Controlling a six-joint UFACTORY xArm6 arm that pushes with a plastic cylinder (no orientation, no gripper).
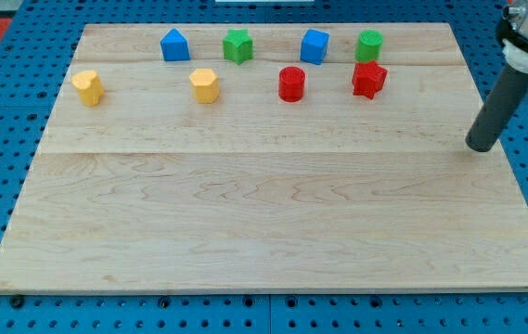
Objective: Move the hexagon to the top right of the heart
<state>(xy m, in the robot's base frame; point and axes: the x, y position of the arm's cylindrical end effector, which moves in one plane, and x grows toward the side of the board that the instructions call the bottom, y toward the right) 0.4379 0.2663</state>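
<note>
The yellow hexagon (205, 84) sits in the upper part of the wooden board (264, 223), left of centre. The yellow heart (87, 87) sits well to its left, near the board's left edge, at about the same height. My tip (478, 147) is at the board's right edge, far to the right of both and a little lower. It touches no block.
A row along the top holds a blue triangle-like block (174, 44), a green star (238, 44), a blue cube (315, 45) and a green cylinder (369, 45). A red cylinder (291, 83) and a red star (368, 80) lie between the hexagon and my tip.
</note>
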